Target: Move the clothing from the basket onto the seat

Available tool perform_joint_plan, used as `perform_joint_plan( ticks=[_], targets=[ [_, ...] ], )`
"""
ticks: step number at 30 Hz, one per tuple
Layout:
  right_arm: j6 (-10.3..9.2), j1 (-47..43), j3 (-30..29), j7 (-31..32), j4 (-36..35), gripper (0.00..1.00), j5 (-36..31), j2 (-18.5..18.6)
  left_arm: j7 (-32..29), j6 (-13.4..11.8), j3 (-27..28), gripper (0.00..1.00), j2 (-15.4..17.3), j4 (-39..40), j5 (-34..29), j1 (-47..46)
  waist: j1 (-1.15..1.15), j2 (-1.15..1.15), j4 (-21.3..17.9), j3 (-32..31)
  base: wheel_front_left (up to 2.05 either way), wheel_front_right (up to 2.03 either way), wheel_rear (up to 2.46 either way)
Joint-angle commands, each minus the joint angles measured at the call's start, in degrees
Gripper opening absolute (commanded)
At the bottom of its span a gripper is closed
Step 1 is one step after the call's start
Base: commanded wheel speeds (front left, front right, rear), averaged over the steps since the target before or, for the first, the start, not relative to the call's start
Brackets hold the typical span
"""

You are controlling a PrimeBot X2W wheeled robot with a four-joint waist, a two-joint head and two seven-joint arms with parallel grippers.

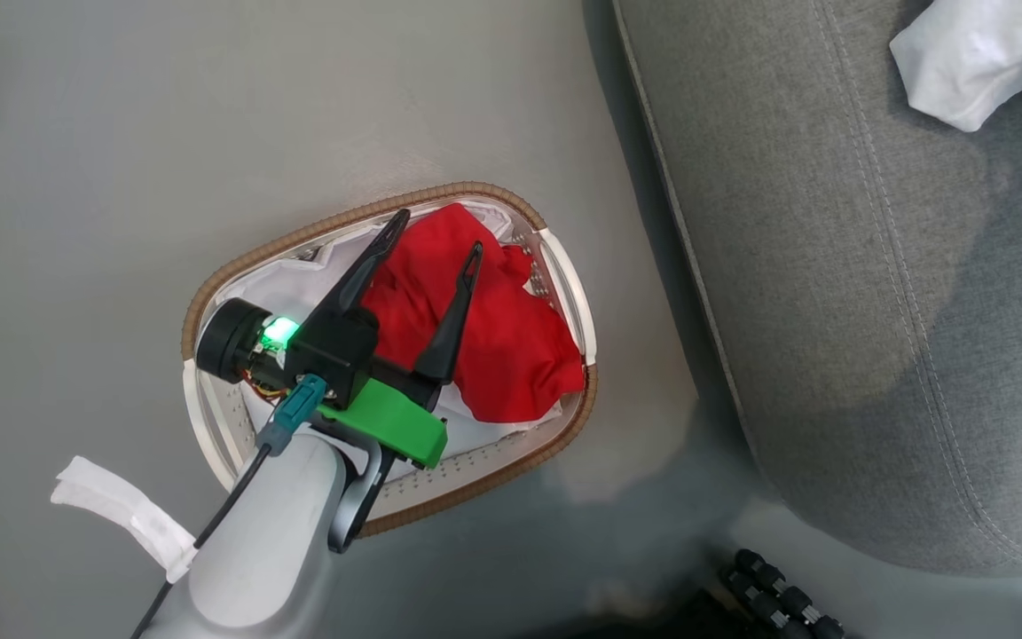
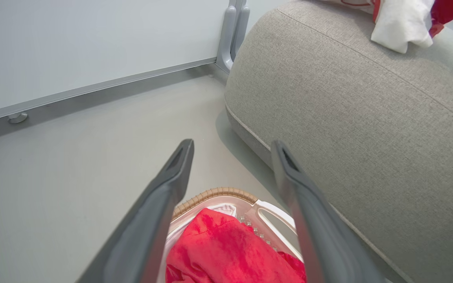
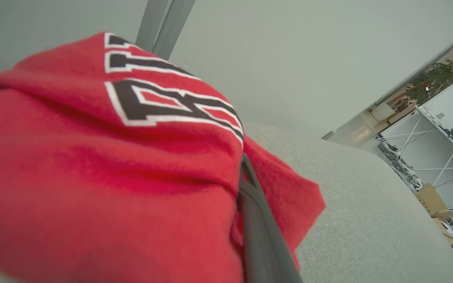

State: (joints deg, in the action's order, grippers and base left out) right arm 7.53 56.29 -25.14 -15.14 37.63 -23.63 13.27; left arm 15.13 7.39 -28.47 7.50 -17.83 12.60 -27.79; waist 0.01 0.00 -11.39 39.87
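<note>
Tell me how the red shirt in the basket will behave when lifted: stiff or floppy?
Probably floppy: the red shirt lies crumpled in the basket, so it should sag from the open left gripper. Likely light; thin cloth may slip from narrow fingers.

The left end effector (image 1: 437,232) has two long, dark, tapering fingers (image 1: 367,266) with slotted tips. At their base sits a bright green bracket (image 1: 387,426). Beside the bracket are a black housing with a glowing green light (image 1: 279,332), a round black drum (image 1: 229,340) and a teal plug (image 1: 296,410) on a black cable (image 1: 229,497). Below the bracket is a smooth, pale grey forearm (image 1: 263,550).
</note>
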Motion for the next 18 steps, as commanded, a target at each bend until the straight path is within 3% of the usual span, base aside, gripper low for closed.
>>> perform_joint_plan(
  ticks=[1,2,3,18],
  targets=[
    [-0.08,-1.35,-0.21,-0.02,-0.12,0.39,0.02,-0.22,0.03,0.09,0.27,1.0,-0.02,-0.19,-0.55,-0.88,-0.01,0.0,-0.22,-0.34,0.0,0.0,0.0],
    [-0.08,-2.04,-0.17,-0.02,-0.39,0.6,0.13,-0.45,0.03,0.09,0.4,1.0,-0.07,-0.22,-0.54,-0.71,-0.01,0.0,-0.32,-0.55,0.0,0.0,0.0],
    [-0.08,-2.78,-0.1,-0.02,-0.72,1.0,0.3,-0.7,0.03,0.1,0.59,1.0,-0.09,-0.29,-0.5,-0.43,-0.01,0.0,-0.47,-0.85,0.0,0.0,0.0],
    [-0.08,-19.33,3.05,-0.02,-6.96,1.0,4.27,-4.43,0.03,0.15,2.92,1.0,-1.14,-1.44,0.91,3.94,-0.01,0.0,-0.98,-10.21,0.0,0.0,0.0]
  ],
)
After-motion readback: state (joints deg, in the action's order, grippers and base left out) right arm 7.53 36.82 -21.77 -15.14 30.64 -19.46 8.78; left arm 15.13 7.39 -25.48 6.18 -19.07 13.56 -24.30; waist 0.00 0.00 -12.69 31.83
